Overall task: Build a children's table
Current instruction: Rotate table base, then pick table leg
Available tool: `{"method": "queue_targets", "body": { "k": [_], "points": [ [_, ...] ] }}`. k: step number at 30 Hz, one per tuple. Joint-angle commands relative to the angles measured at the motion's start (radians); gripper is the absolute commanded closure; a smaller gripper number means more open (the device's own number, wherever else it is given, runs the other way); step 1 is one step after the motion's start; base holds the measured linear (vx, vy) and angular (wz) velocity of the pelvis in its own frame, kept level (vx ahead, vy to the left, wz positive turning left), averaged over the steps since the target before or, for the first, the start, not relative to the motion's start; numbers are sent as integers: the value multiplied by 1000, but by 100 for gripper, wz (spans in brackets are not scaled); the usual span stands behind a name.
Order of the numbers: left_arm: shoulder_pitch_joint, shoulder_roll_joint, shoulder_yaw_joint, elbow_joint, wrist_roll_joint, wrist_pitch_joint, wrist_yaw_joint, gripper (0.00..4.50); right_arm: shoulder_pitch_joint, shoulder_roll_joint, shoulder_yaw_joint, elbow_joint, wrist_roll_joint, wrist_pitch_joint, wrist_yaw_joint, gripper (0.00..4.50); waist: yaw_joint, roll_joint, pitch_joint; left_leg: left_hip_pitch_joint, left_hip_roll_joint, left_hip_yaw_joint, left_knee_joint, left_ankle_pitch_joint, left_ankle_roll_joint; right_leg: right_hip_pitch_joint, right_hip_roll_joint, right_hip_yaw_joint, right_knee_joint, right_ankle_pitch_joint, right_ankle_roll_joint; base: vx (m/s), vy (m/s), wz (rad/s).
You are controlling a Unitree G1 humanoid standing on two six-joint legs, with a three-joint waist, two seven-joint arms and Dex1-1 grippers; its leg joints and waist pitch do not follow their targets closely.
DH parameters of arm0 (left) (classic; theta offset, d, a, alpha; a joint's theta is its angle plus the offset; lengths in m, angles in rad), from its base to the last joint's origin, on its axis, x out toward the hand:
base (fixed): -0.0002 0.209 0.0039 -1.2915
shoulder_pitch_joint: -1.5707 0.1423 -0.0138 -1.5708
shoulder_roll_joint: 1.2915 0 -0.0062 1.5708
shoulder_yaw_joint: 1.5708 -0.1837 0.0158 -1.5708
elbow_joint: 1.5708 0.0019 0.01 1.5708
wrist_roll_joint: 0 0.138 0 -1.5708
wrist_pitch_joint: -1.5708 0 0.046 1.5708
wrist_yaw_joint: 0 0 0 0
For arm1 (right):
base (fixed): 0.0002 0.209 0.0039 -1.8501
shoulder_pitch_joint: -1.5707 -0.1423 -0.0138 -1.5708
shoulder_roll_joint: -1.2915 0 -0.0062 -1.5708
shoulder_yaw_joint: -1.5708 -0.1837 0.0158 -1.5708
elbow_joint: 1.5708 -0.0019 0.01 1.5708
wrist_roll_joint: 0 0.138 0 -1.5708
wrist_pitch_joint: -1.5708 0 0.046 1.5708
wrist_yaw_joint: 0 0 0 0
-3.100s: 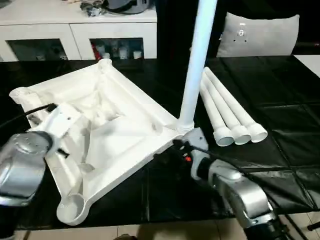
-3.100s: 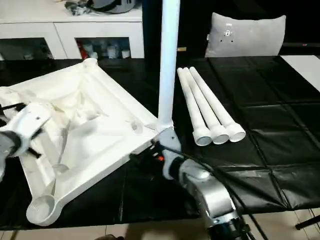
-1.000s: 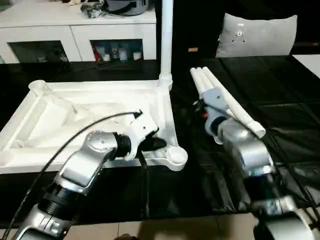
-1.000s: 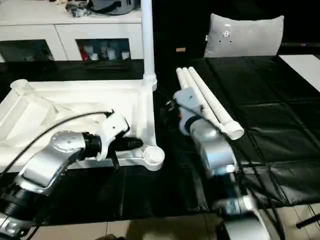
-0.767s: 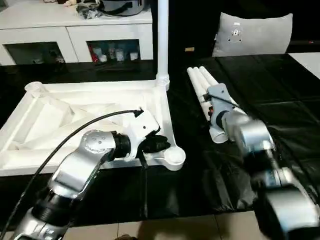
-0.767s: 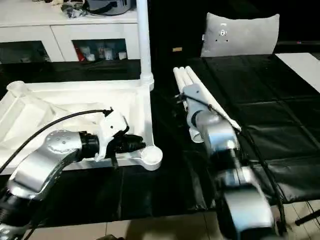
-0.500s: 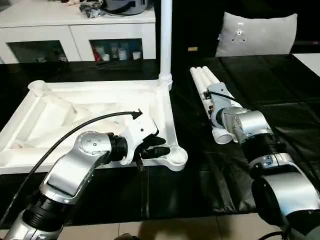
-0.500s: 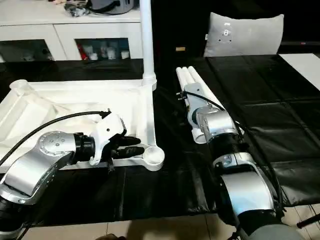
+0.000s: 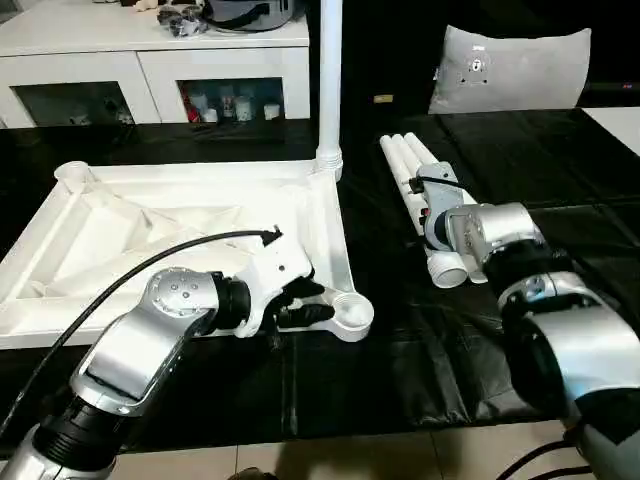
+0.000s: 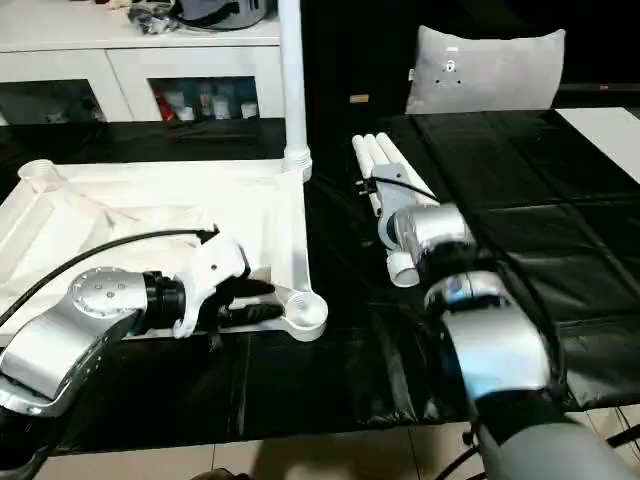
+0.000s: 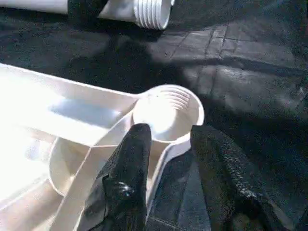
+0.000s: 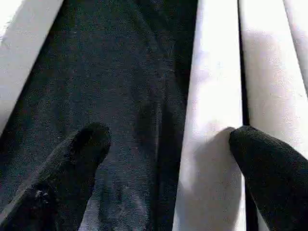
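The white tabletop [image 9: 170, 225] lies upside down, ribbed side up, on the left of the black table. One white leg [image 9: 329, 70] stands upright in its far right corner socket. Three more legs [image 9: 405, 160] lie side by side to the right. My left gripper [image 11: 171, 144] is open at the near right corner socket [image 9: 352, 312], one finger [image 11: 130, 159] inside the rim and the other outside it. My right gripper [image 12: 168, 144] is open low over the lying legs, with the nearest leg [image 12: 211, 144] between its fingers.
A white cabinet with glass doors [image 9: 150, 80] stands behind the table, and a grey cushion-like panel [image 9: 510, 65] leans at the back right. Black cloth [image 9: 570, 180] covers the table to the right of the legs. The table's front edge runs near my arms.
The tabletop has been turned to lie square, its upright leg now at the far right corner. My right gripper left that corner and swung onto the lying legs. The left fingers have spread.
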Motion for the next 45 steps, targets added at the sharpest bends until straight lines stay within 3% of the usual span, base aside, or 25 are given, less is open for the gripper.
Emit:
{"method": "queue_targets", "body": {
  "k": [1,9,15,29,35,41,42,45],
  "points": [
    [-2,8,-5,-11,-5,11,1,285,-14,-9,-26,38,22,9,-6,0,-2,-4,-70,32,48,-17,-58,-180,-26,35,-71,40,-65,-70,-247,0,0,0],
    [-8,12,-14,-10,-10,12,1,285,-16,-13,-21,75,22,45,51,0,-5,-2,-71,28,48,-17,-56,-167,-13,38,-71,37,-64,-62,-257,0,0,0],
    [-17,13,-15,-2,-11,10,1,283,-17,-14,-11,96,12,60,95,72,-3,-3,-71,30,49,-16,-55,-165,-8,36,-71,37,-64,-64,-262,0,0,0],
    [-14,27,-21,-11,-17,12,-2,283,-18,-9,-9,113,14,86,138,167,0,-7,-70,29,49,-16,-55,-156,-6,36,-72,37,-63,-81,-258,0,0,0],
    [-19,33,-18,-6,-21,10,-3,283,-9,-8,-11,114,15,88,149,237,0,-9,-70,30,50,-16,-55,-162,-9,34,-72,37,-64,-92,-254,0,0,0],
    [-27,25,-14,15,-17,-7,5,283,1,-7,-33,103,35,92,144,259,0,-8,-70,29,49,-16,-55,-163,-9,35,-72,37,-64,-87,-256,0,0,0],
    [-34,20,-11,23,-19,-10,6,283,7,-6,-59,95,54,89,122,259,-1,-2,-69,31,49,-16,-55,-167,-13,34,-72,38,-66,-91,-254,0,0,0],
    [-38,14,-10,30,-21,-15,9,283,24,-5,-89,82,80,90,110,261,-1,-1,-70,31,49,-16,-55,-172,-18,35,-72,38,-65,-85,-254,0,0,0]
  ]
}}
